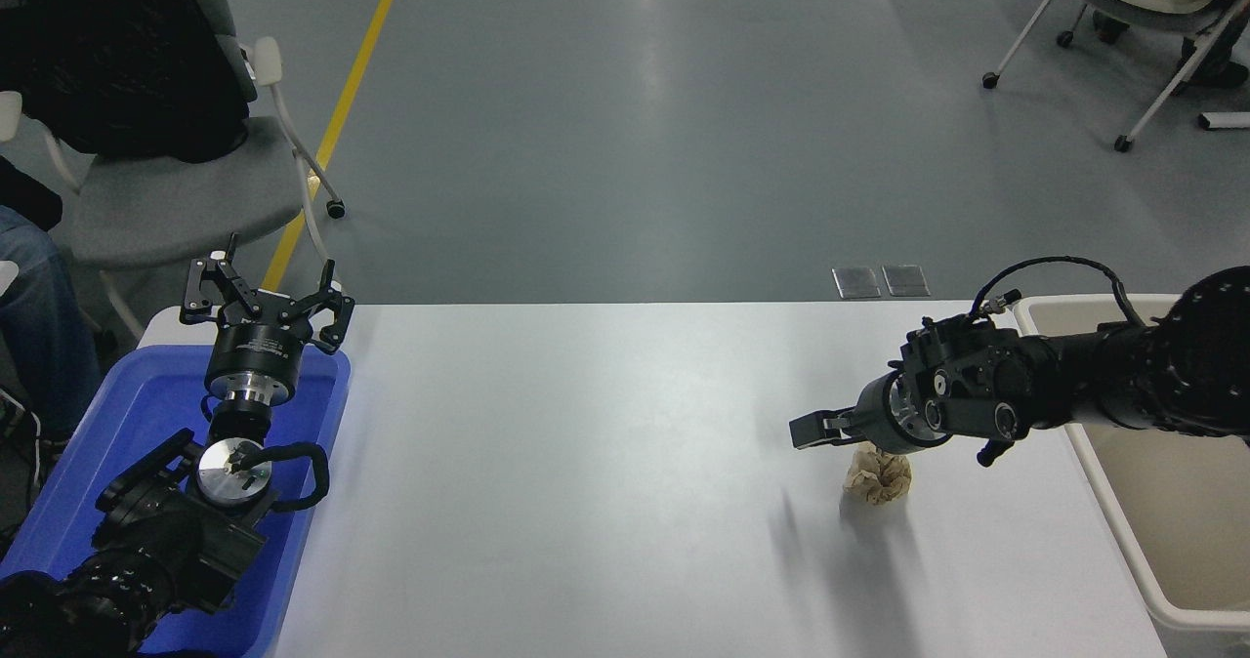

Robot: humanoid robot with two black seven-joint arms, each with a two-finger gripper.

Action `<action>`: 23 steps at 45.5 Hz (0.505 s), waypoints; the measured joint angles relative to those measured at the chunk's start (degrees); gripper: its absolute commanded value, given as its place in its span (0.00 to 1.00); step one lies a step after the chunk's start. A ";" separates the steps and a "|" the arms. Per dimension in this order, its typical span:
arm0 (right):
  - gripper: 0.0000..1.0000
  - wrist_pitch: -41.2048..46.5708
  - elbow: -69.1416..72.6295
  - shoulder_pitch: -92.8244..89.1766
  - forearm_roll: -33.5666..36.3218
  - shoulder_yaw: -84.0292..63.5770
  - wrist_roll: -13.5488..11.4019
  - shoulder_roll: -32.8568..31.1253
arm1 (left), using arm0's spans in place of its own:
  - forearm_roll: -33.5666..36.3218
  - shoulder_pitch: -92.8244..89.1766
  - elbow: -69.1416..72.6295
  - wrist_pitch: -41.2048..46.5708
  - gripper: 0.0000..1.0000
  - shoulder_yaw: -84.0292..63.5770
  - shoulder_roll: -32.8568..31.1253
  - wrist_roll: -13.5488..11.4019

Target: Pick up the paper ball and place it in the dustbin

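Observation:
The paper ball [880, 478], a crumpled tan-brown wad, lies on the white table [605, 502] right of centre. My right gripper [818, 431] reaches in from the right edge, low over the table. Its tip points left, just above and left of the ball, and its wrist covers the ball's top. It is seen side-on and holds nothing that shows. The dustbin [1128, 541], a cream bin with a thick white rim, stands at the table's right edge. My left gripper [266, 299] is parked open at the lower left.
A blue tray [127, 424] lies under the left arm at the table's left end. A grey chair [176, 189] with a black coat, and a person's leg [29, 307], are at the far left. White chair legs [1133, 62] are at the top right.

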 measured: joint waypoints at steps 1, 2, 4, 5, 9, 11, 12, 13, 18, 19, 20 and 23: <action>1.00 -0.23 -0.24 -0.30 -0.40 0.03 0.00 0.03 | -0.01 0.00 0.00 0.00 0.99 0.00 0.00 0.00; 1.00 -0.53 -0.57 -0.69 -0.94 0.06 0.00 0.07 | 0.00 0.00 0.00 0.01 0.99 0.00 0.00 0.00; 1.00 -0.90 -0.98 -1.12 -1.55 0.12 0.00 0.12 | -0.01 0.00 0.00 0.01 0.99 0.00 0.00 0.00; 1.00 -1.09 -1.18 -1.35 -1.85 0.15 0.00 0.13 | 0.00 0.00 0.00 0.01 0.99 0.00 0.00 0.00; 1.00 -1.70 -1.84 -2.13 -2.90 0.21 0.00 0.19 | 0.00 0.00 0.00 0.01 0.99 0.00 0.00 0.00; 1.00 -1.87 -2.05 -2.37 -3.20 0.23 0.00 0.19 | -0.01 0.00 0.00 0.01 0.99 0.00 0.00 0.00; 1.00 -1.96 -2.14 -2.48 -3.35 0.23 0.00 0.19 | -0.01 0.00 0.00 0.01 0.99 0.00 0.00 0.00; 1.00 -2.07 -2.25 -2.61 -3.53 0.23 0.00 0.19 | 0.00 0.00 0.00 0.01 0.99 0.00 0.00 0.00; 1.00 -2.33 -2.56 -2.98 -4.03 0.04 0.00 0.19 | -0.01 0.00 0.00 0.01 0.99 0.00 0.01 0.00; 1.00 -2.39 -2.64 -3.05 -4.16 -0.02 0.00 0.19 | -0.01 0.00 0.00 0.01 0.99 0.00 0.01 0.00; 1.00 -2.42 -2.68 -3.10 -4.26 -0.06 0.00 0.19 | 0.00 0.00 0.00 0.01 0.99 0.00 0.01 0.00; 1.00 -2.52 -2.79 -3.23 -4.79 -0.17 0.00 0.15 | 0.00 0.00 0.00 0.01 0.99 0.00 0.01 0.00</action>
